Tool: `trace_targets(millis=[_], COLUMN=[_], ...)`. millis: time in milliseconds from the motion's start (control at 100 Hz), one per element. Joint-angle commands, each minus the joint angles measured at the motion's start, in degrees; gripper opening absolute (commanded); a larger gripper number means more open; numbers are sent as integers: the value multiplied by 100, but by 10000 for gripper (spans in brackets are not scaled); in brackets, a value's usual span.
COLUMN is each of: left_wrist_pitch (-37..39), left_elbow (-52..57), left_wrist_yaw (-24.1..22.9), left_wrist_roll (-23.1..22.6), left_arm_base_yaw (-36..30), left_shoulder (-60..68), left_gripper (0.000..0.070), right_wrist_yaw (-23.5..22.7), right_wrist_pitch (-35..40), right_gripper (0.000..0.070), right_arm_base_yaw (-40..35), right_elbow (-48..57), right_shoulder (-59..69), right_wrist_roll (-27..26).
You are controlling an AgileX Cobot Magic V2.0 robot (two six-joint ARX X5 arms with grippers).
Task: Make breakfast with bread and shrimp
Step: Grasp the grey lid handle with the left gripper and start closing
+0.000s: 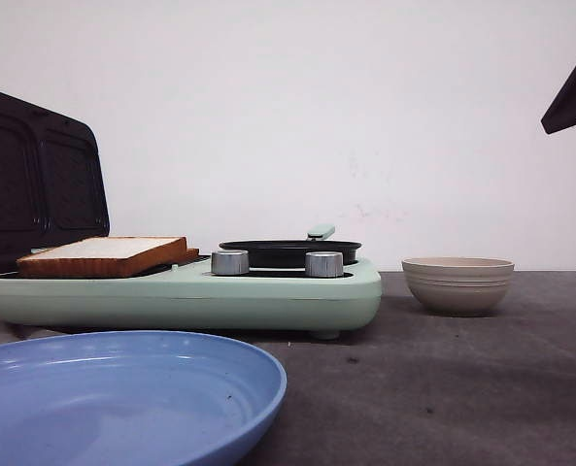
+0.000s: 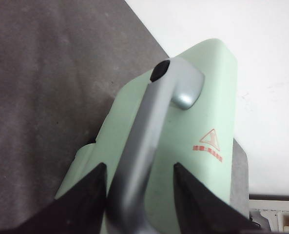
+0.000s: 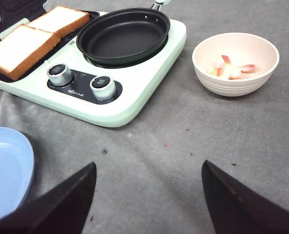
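Two slices of white bread (image 3: pixel 22 48) (image 3: pixel 59 19) lie side by side on the sandwich plate of the mint-green breakfast maker (image 3: pixel 129 105). One slice shows in the front view (image 1: pixel 108 255). Small red-orange shrimp pieces (image 3: pixel 226 60) lie in the beige ribbed bowl (image 3: pixel 234 83). My right gripper (image 3: pixel 149 165) is open and empty above the grey table, nearer than the maker and bowl. My left gripper (image 2: pixel 139 165) is open, its jaws either side of the silver handle (image 2: pixel 149 122) on the raised green lid (image 2: pixel 202 112). One finger is close to the handle, the other apart.
The black lid inside (image 1: pixel 35 180) stands upright at the left. An empty black pan (image 3: pixel 122 34) sits on the maker, behind two silver knobs (image 3: pixel 60 73) (image 3: pixel 103 87). A blue plate (image 1: pixel 122 393) lies at the front left. A dark part of the right arm (image 1: pixel 574 87) hangs at the top right.
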State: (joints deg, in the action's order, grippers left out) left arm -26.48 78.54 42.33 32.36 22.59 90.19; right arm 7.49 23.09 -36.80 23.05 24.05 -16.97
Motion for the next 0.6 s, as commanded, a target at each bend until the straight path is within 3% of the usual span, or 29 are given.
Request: trace_targets(millis=[0,110,590], left_wrist_pitch=[35,20,-149], left_elbow=[136,133,136], left_wrist_yaw=[55,55,-61], left_wrist_roll=[-87,-149,-356], left_arm_base_yaw=[-17,-17,-133], left_shoulder=[94,94,94], left_gripper=[105,4,4], right_wrist_yaw=[11,9,9], right_wrist_pitch=[-55,-55,-55], right_gripper=[426,426,426], right_arm_base_yaw=[-42,-42,-42], right_elbow=[20,20,20], right_shoulder=[15,15,15], right_wrist_roll=[-63,-63,-63])
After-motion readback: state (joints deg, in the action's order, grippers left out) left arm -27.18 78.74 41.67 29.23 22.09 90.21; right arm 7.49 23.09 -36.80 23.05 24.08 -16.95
